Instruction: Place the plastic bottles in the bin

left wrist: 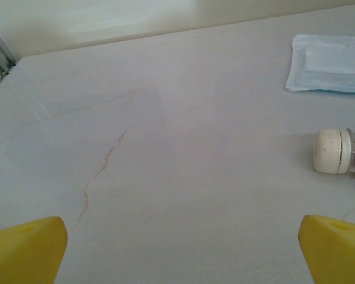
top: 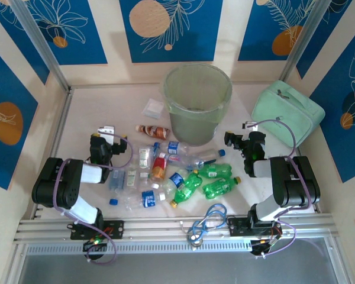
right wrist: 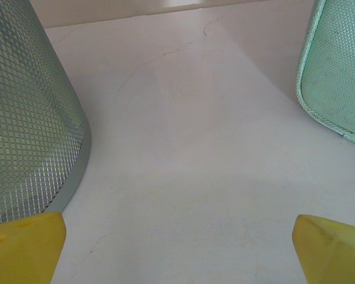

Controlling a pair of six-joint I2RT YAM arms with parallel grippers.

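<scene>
Top view: bin (top: 198, 103) at 12 o'clock on the bench (top: 106, 106); bottles (top: 177, 171) strewn at centre, outside it; case (top: 287, 111) at 2.
Left wrist: left jaws spread wide, empty; white bottle cap (left wrist: 333, 151) at 3 o'clock; bag (left wrist: 328, 71) at 2.
Right wrist: right jaws spread wide, empty; bin wall at 9 o'clock; case at 2.

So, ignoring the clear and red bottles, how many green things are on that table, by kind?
Green bottles: 3
Pale green bin: 1
Mint-green soft case: 1
Total: 5
</scene>
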